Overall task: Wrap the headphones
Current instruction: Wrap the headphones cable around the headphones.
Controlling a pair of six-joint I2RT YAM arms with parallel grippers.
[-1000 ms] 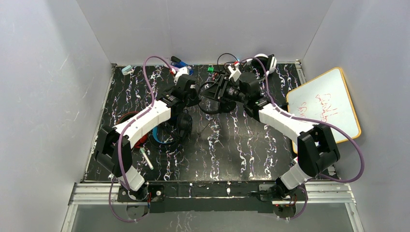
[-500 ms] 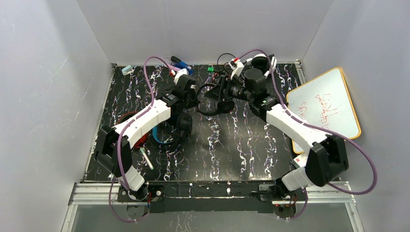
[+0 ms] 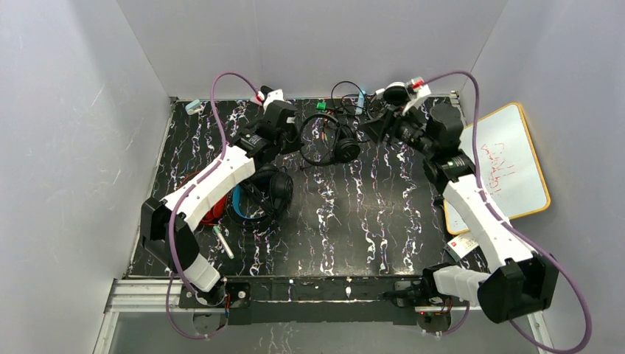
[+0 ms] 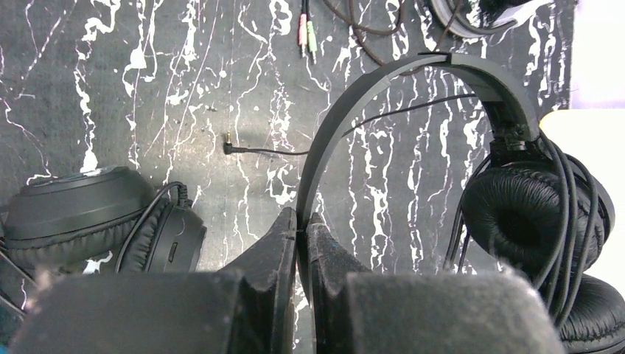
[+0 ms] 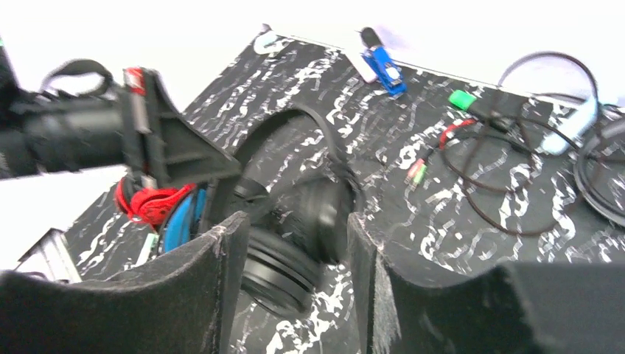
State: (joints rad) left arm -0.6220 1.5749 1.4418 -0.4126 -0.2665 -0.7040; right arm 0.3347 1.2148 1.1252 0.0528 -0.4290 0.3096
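Far across the table, left pincer pinches the headband of the all-black headphones; right pincer hangs spread, empty.

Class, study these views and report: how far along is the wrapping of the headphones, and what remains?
Done: cable coils sit around the ear cups of the all-black headphones. In hand: the left gripper is shut on their headband; the right gripper is open and empty. Left: a thin tail with its plug dangles loose in the air; whether the blue-banded pair and red pair are wrapped is unclear.
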